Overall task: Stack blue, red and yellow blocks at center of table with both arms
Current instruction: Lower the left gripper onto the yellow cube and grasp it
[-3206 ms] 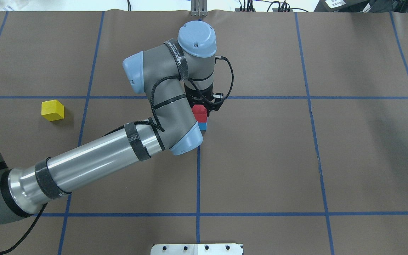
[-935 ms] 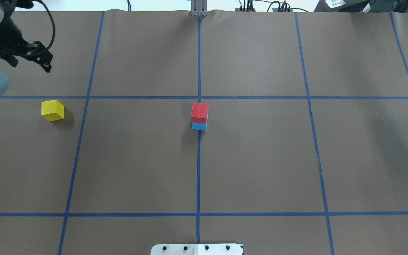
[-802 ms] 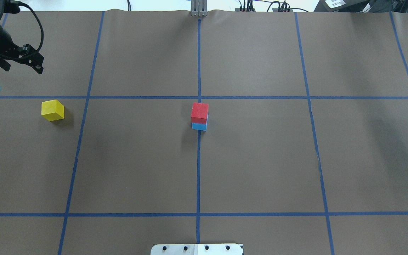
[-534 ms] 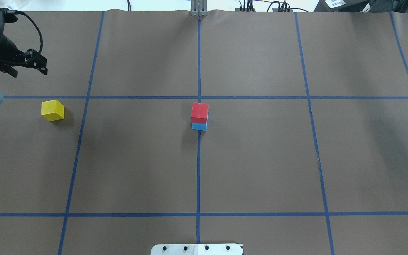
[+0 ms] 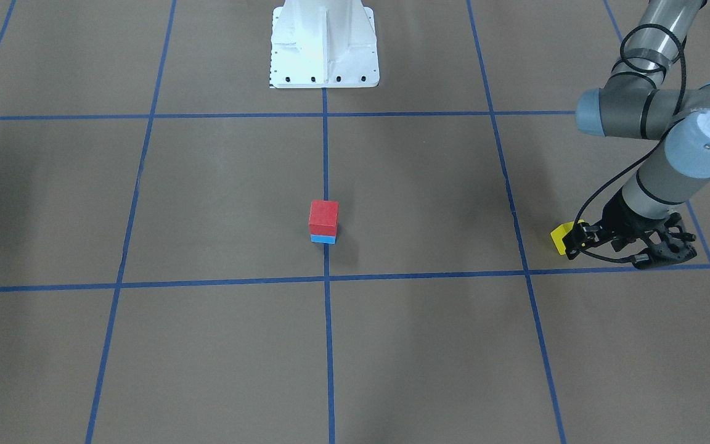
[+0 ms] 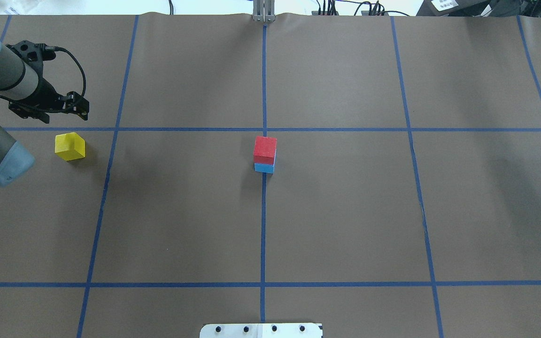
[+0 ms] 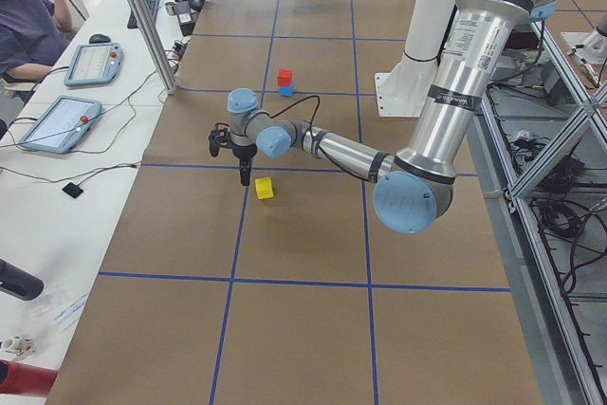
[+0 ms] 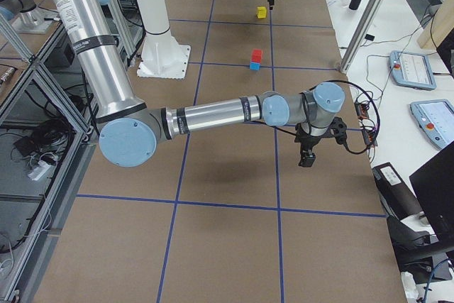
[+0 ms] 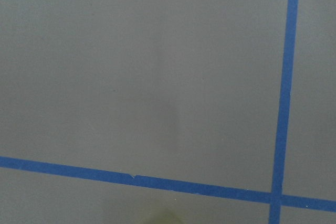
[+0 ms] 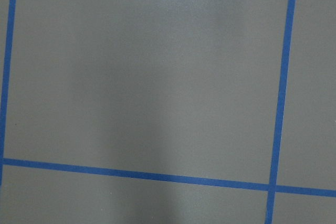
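Observation:
A red block (image 6: pixel 265 148) sits on a blue block (image 6: pixel 264 167) at the table's centre; the stack also shows in the front-facing view (image 5: pixel 323 217). A yellow block (image 6: pixel 69 146) lies alone at the far left, and in the front-facing view it is partly hidden behind the left wrist (image 5: pixel 559 238). My left gripper (image 6: pixel 50 109) hangs above the table just beyond the yellow block, apart from it and empty; it is open. My right gripper (image 8: pixel 307 158) hovers over bare table far right; I cannot tell its state.
The white robot base plate (image 5: pixel 324 46) stands at the table's near-robot edge. Blue tape lines (image 6: pixel 263 211) grid the brown table. An operators' desk with tablets (image 7: pixel 57 120) and a seated person (image 7: pixel 24 30) runs along the far side.
My left gripper let go of the red block on the blue one and swung far left. In the last half second it moved right and closer to the yellow block.

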`<control>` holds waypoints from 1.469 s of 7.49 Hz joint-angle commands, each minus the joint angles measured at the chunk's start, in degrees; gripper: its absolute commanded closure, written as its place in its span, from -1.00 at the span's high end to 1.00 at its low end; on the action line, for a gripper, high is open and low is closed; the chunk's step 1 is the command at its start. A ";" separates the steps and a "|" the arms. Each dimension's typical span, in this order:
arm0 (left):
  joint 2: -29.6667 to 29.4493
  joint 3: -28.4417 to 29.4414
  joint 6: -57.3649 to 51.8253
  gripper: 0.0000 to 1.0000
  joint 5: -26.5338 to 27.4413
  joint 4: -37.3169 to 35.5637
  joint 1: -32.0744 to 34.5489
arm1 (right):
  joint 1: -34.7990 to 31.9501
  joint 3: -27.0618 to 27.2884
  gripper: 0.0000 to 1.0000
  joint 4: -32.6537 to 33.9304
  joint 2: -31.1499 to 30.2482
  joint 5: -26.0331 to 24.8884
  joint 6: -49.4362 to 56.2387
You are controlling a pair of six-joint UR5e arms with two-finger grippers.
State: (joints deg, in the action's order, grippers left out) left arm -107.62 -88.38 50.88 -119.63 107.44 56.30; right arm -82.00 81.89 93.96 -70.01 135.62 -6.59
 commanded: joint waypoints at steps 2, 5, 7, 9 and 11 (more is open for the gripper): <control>1.97 -0.48 -3.33 0.99 0.36 0.13 -0.31 | 0.00 -0.06 0.98 0.00 -0.04 0.09 0.00; 1.89 -0.39 -2.62 0.99 0.45 0.05 -0.92 | 0.00 -0.15 0.99 0.09 -0.04 -0.09 0.00; 2.41 -0.04 -2.54 0.99 1.76 0.05 -2.41 | 0.00 -0.15 0.99 0.09 -0.04 -0.09 0.00; 2.76 0.05 -2.19 0.99 2.21 0.22 -3.30 | 0.00 -0.15 0.99 0.09 -0.04 0.00 0.00; 3.46 0.05 -1.31 0.99 2.21 0.40 -4.17 | 0.00 -0.07 0.99 0.09 -0.04 -0.09 0.00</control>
State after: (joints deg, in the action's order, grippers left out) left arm -104.72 -88.31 49.10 -117.46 107.69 52.70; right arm -82.00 81.75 94.04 -70.05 135.59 -6.59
